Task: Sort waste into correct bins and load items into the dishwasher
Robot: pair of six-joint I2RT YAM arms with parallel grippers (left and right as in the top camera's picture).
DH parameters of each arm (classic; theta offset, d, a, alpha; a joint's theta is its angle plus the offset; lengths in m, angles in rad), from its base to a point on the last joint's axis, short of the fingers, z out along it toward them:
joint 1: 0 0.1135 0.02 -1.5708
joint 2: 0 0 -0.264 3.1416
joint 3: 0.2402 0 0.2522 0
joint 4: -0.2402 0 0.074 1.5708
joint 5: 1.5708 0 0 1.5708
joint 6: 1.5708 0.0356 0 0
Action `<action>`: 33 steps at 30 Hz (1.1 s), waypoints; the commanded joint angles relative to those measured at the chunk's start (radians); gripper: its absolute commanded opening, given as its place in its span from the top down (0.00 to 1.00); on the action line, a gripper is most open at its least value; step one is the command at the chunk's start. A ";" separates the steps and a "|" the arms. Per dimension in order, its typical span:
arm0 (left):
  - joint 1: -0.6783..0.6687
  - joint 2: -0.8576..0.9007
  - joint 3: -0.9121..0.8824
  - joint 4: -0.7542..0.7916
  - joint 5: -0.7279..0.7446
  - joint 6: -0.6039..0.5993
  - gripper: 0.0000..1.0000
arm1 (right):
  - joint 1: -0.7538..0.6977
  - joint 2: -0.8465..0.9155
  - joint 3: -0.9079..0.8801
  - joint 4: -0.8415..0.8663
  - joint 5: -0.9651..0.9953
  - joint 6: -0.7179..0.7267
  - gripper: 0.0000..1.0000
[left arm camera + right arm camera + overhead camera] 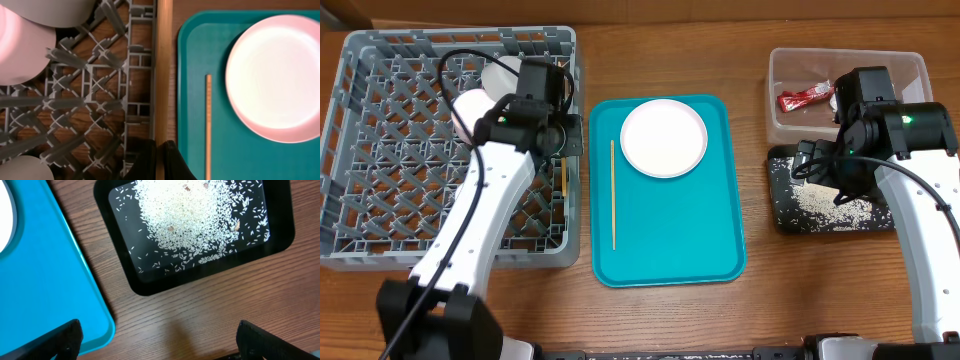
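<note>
Left wrist view: we log the left gripper (161,165) pinched on a chopstick (164,75), which runs forward over the dish rack (135,100) wall nearest the teal tray (195,60). On that tray the second chopstick (208,125) lies beside the plate (275,75). We see the right gripper (157,340) spread wide, with the black tray (120,275) of rice (195,220) just ahead.

Grey plastic rack (380,150); glossy teal tray (670,220); woodgrain table (200,315).

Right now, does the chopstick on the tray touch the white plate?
Apart. The left wrist view shows bare teal tray between chopstick and plate.
</note>
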 commanded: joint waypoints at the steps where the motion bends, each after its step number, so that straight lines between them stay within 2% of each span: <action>1: 0.002 0.068 0.018 0.002 -0.014 0.052 0.96 | -0.003 -0.010 0.024 0.003 0.004 0.004 0.00; 20: 0.002 0.078 0.018 -0.044 -0.084 0.051 0.93 | -0.003 -0.010 0.024 0.003 0.004 0.004 0.00; 21: 0.002 0.078 0.018 -0.047 -0.084 0.051 0.90 | -0.003 -0.010 0.024 0.003 0.004 0.004 0.00; 22: 0.002 0.078 0.018 -0.050 -0.084 0.051 0.65 | -0.003 -0.010 0.024 0.003 0.004 0.004 0.00; 23: 0.002 0.078 0.018 -0.051 -0.084 0.051 0.54 | -0.003 -0.010 0.024 0.003 0.004 0.004 0.00; 26: 0.002 0.078 0.018 -0.051 -0.081 0.051 0.35 | -0.003 -0.010 0.024 0.003 0.004 0.004 0.00; 29: -0.002 0.077 0.019 -0.051 -0.074 0.051 0.32 | -0.003 -0.010 0.024 0.003 0.004 0.004 0.00; 33: -0.035 0.055 0.052 -0.048 0.050 0.051 0.31 | -0.003 -0.010 0.024 0.003 0.004 0.004 0.00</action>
